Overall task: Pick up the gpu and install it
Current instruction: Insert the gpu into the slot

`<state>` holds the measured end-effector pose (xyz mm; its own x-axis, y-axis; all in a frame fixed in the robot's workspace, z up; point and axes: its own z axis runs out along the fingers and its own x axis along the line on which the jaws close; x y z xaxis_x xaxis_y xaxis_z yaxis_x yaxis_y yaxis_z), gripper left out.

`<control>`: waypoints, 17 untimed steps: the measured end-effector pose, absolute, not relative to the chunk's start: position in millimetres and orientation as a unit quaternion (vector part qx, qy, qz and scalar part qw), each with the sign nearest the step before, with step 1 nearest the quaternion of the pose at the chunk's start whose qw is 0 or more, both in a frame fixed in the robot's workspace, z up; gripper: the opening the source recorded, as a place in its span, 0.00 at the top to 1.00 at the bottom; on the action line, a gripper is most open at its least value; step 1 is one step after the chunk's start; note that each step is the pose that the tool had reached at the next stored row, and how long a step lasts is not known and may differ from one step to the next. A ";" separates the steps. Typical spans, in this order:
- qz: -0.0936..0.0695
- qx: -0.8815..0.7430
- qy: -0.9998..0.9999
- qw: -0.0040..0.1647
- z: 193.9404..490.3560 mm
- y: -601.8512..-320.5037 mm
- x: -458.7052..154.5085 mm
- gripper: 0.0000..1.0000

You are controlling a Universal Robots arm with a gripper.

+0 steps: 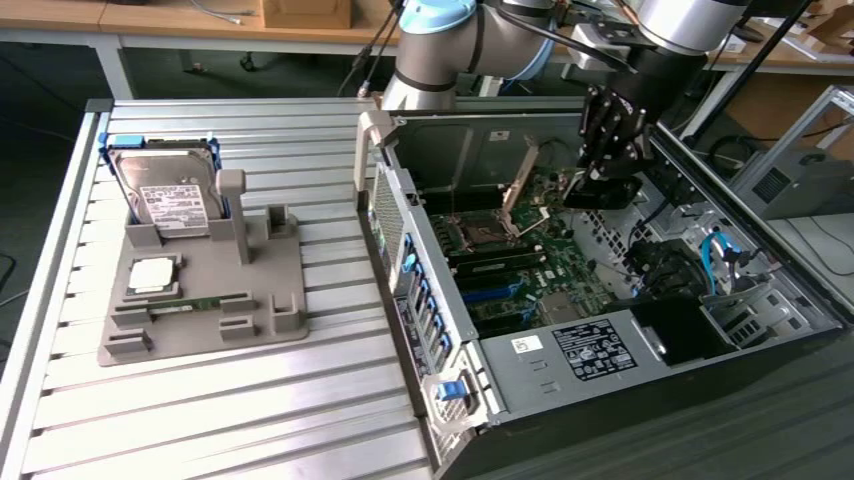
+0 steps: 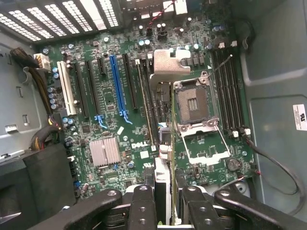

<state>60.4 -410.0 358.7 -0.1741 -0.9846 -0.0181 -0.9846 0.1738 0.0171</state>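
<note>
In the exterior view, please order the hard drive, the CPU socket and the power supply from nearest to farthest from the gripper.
From the gripper, holding the gpu inside the case:
1. CPU socket, on the motherboard, close by.
2. Power supply, at the case's end nearest the camera.
3. Hard drive, outside the case, at the exterior view's left.

- Stretches the arm [image 1: 447,50] across the exterior view's top, with the wrist [image 1: 681,25] at its right end.
- Points the tool [image 1: 603,178] downward.
- Pinches the gpu [image 2: 163,175] edge-on between narrowly set fingers [image 2: 143,206].
</note>
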 end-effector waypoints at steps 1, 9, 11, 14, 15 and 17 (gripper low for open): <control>0.012 -0.644 0.765 0.001 358.7 -410.0 60.4 0.73; 0.012 -0.658 0.753 0.001 358.6 -410.0 60.4 0.73; 0.012 -0.661 0.750 0.001 358.6 -410.0 60.4 0.73; 0.012 -0.666 0.746 0.001 358.6 -410.0 60.3 0.73; 0.012 -0.668 0.744 0.001 358.6 -410.0 60.3 0.73; 0.012 -0.671 0.741 0.001 358.5 -410.0 60.4 0.73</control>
